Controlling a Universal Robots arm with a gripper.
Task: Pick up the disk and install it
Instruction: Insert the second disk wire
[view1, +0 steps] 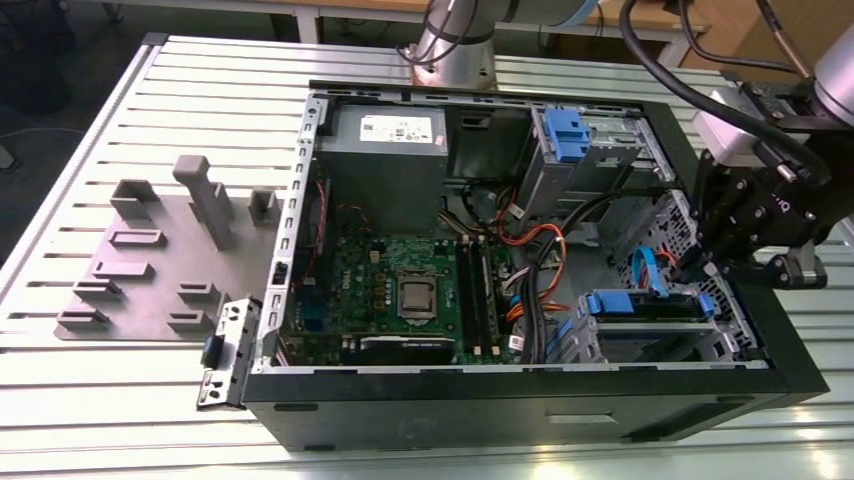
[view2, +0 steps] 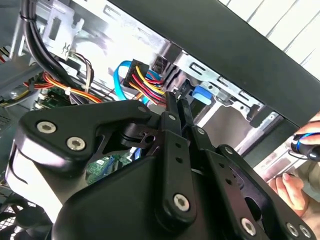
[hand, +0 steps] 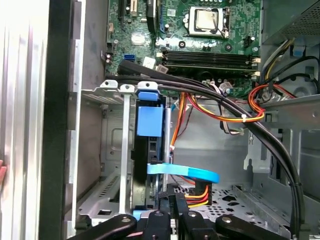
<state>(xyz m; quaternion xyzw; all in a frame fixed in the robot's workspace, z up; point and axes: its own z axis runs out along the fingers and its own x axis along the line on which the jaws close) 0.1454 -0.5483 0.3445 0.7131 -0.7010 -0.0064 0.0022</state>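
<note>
Disk (hand: 149, 121) sits in its bay inside the case (view1: 534, 395); gripper (view2: 177, 107), fingers together and empty, risks snagging the adjacent cables (hand: 200, 175) close by.

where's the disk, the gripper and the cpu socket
disk (hand: 149, 121), first wrist view, on its blue carrier tab
gripper (view2: 176, 107), second wrist view, between the closed fingertips
cpu socket (view1: 415, 297), exterior view, on its metal lid
</note>
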